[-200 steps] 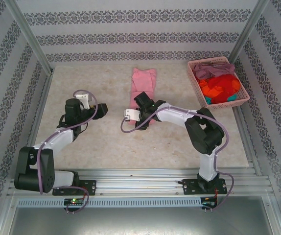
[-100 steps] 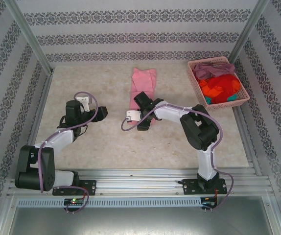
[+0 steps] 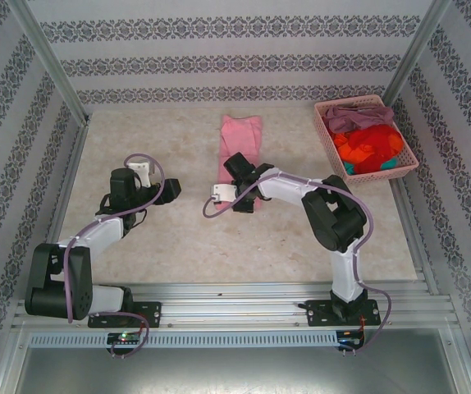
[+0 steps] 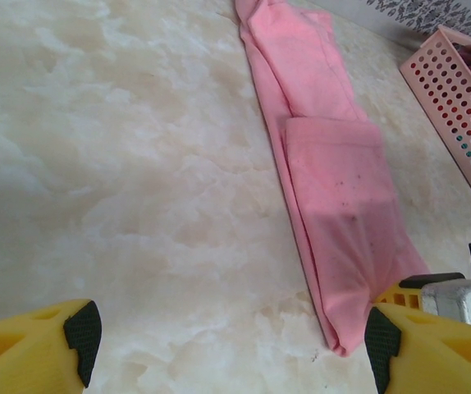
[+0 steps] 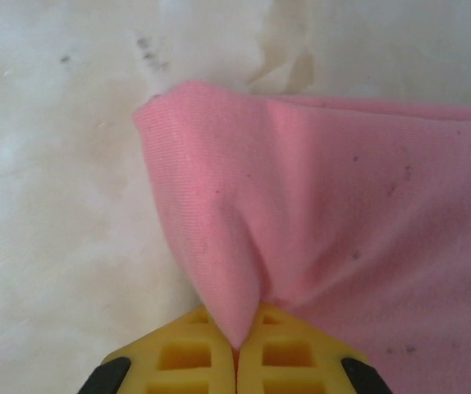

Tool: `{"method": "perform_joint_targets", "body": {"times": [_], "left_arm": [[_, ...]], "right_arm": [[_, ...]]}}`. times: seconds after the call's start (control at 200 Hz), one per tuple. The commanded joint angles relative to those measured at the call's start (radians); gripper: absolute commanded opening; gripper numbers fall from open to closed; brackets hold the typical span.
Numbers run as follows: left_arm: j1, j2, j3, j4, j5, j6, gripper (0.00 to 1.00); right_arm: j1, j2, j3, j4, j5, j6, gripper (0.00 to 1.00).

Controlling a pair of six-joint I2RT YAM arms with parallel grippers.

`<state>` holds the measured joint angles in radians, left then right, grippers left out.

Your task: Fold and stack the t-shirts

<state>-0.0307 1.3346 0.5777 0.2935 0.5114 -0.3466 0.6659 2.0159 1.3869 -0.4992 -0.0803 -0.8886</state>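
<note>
Light pink t-shirt (image 5: 342, 205): corner pinched between the right jaws.
Right gripper (image 5: 237, 349): clenched on that corner, arm stretched low.
Left gripper (image 4: 231, 332): jaws released wide, bare table (image 4: 137, 164) ahead.

Loose on the tabletop (image 3: 178, 246): 1 light pink t-shirt (image 3: 241, 135), far-centre. Basket (image 3: 328, 144): 1, far right corner. Heaped inside, 3 colours: mauve shirt (image 3: 354, 115), orange-red shirt (image 3: 367, 148), teal shirt (image 3: 388, 167); exact number unclear. Arms: 2, left arm (image 3: 96, 234), right arm (image 3: 289, 190)
</note>
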Motion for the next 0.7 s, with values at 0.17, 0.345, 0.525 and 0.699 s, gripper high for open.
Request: {"method": "perform_joint_targets", "body": {"times": [0.17,0.345,0.525,0.699], "left_arm": [[-0.046,0.065,-0.061,0.28,0.137,0.12,0.84],[-0.094,0.171,0.066,0.153,0.075,0.089,0.85],[-0.154,0.383,0.283,-0.01,-0.013,-0.321,0.75],[-0.222,0.56,0.48,-0.088,-0.018,-0.507,0.59]], "right_arm": [[0.079,-0.204,-0.152,-0.19,-0.151,0.062,0.0],[0.084,-0.307,-0.22,-0.246,-0.144,0.071,0.0],[0.08,-0.359,-0.224,-0.225,-0.131,0.067,0.0],[0.08,-0.34,-0.17,-0.191,-0.15,0.08,0.0]]}}
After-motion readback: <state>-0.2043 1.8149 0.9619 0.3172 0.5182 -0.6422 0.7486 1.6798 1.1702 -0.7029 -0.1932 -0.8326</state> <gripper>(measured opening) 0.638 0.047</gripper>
